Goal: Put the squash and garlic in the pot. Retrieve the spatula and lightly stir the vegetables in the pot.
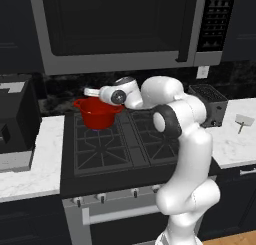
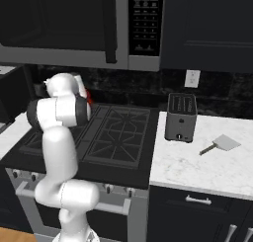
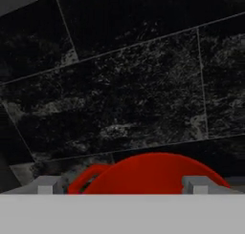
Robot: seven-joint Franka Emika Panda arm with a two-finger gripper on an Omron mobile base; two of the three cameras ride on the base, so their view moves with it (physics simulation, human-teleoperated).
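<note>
Spatula next, judging by the task: a flat grey-bladed spatula with thin handle (image 1: 244,121) lies on the white marble counter (image 1: 235,144) far right of the black gas stove (image 1: 120,144), well apart from the arm's two-finger claw (image 1: 91,92), which sits over the rear-left burner. Coming reach would go rightward past the dark slotted toaster (image 1: 209,105). Small round glossy red pot with loop handles (image 1: 98,112) stands on that rear-left burner, the claw just above its rim at the back. Pot contents hidden from this angle; can't tell if squash or garlic are in.

Right base view: spatula (image 2: 221,144) on the counter (image 2: 197,167) right of the toaster (image 2: 181,117), blade square and pale, handle pointing down-left toward the stove (image 2: 113,132); long axis runs diagonal, handle end nearer the arm. Only a red sliver of the pot (image 2: 88,98) shows behind the white forearm.

Hand view: pot (image 3: 158,173) directly below and ahead, smooth bright red, one loop handle visible at left, dark tiled backsplash (image 3: 124,85) behind. Two finger tips (image 3: 48,185) stand far apart, one at each side of the pot; claw (image 3: 123,186) spread wide, nothing between the jaws.
</note>
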